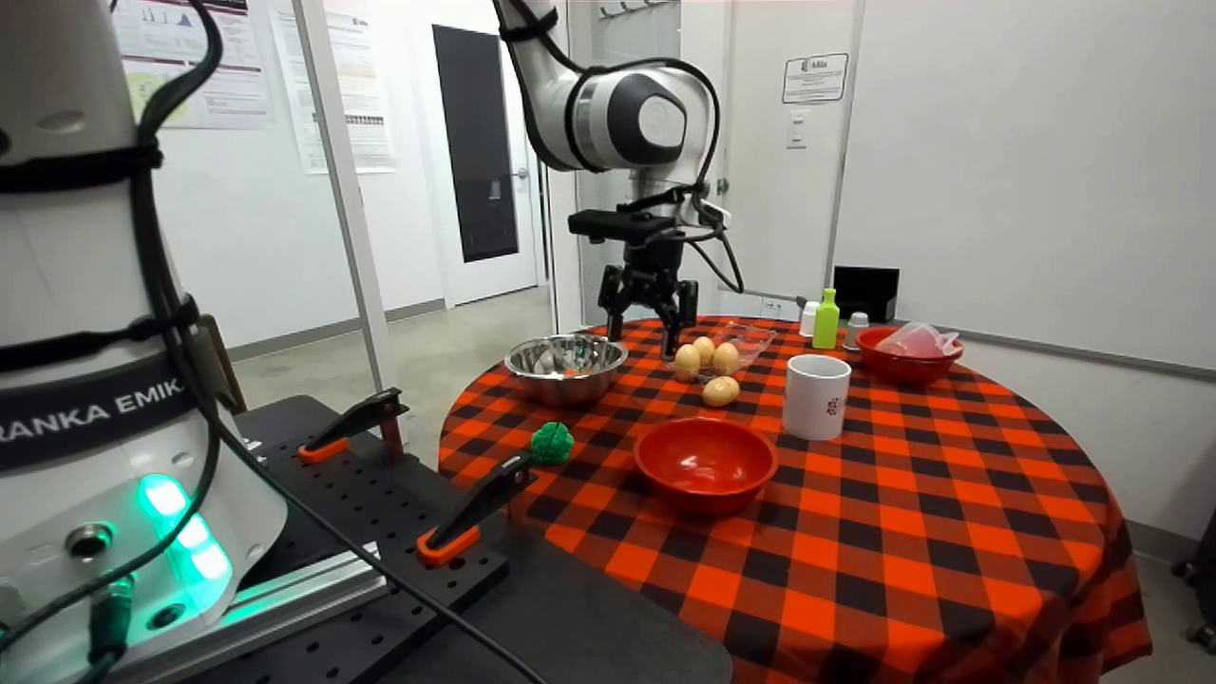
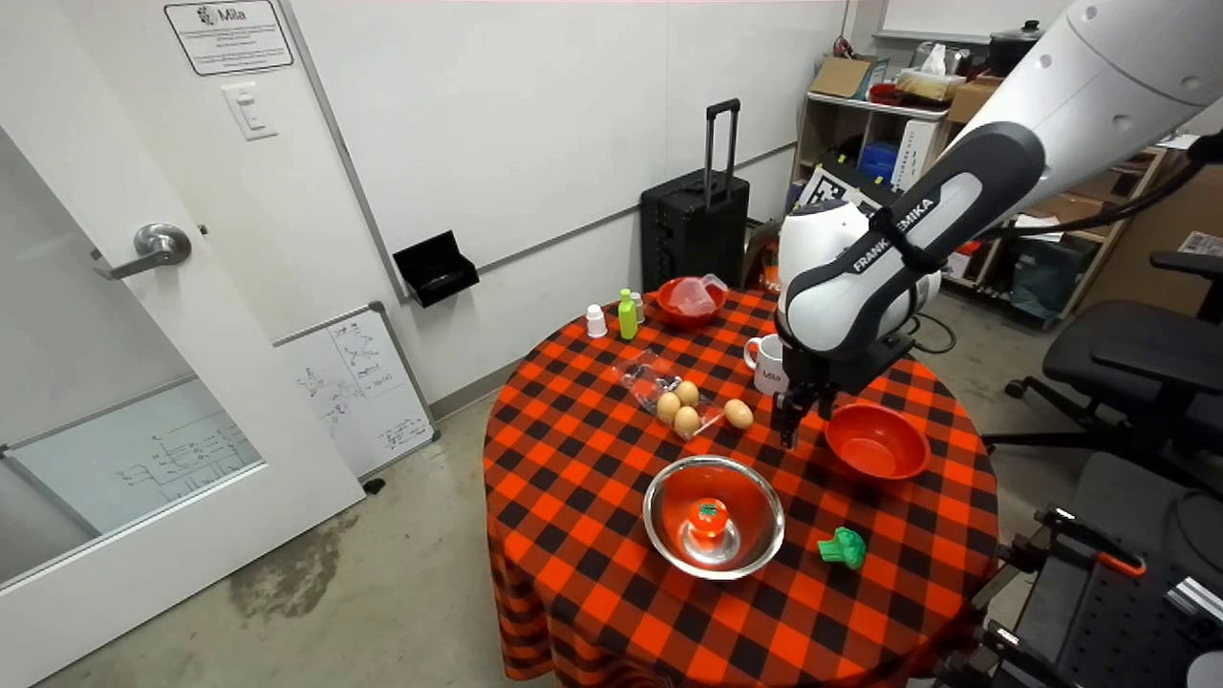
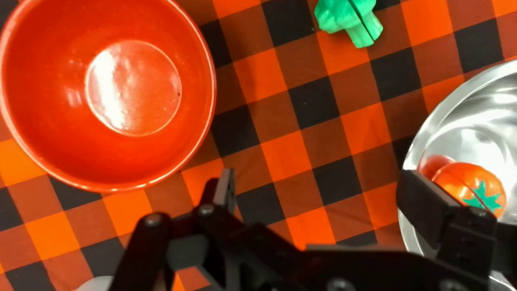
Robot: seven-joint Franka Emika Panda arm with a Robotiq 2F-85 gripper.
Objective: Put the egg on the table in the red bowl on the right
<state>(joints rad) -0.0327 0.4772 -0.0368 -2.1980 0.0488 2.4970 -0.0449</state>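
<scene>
The tan egg (image 1: 721,390) lies alone on the checked table (image 1: 950,513), beside several similar eggs; it also shows in an exterior view (image 2: 739,414). It is out of the wrist view. The glossy red bowl (image 1: 705,475) stands empty at the near part of the table; it also shows in an exterior view (image 2: 876,444) and at the upper left of the wrist view (image 3: 48,109). My gripper (image 3: 318,178) is open and empty above the cloth, between the red bowl and the metal bowl. It shows in both exterior views (image 1: 644,337) (image 2: 805,420), apart from the egg.
A metal bowl (image 2: 659,502) holds a toy tomato (image 3: 468,186). A green toy broccoli (image 1: 551,444) lies near the red bowl. A white mug (image 1: 817,399) stands beside the egg. Three eggs (image 2: 686,420) sit by a clear carton (image 2: 642,373). Another red bowl (image 1: 907,370) holds a plastic cup.
</scene>
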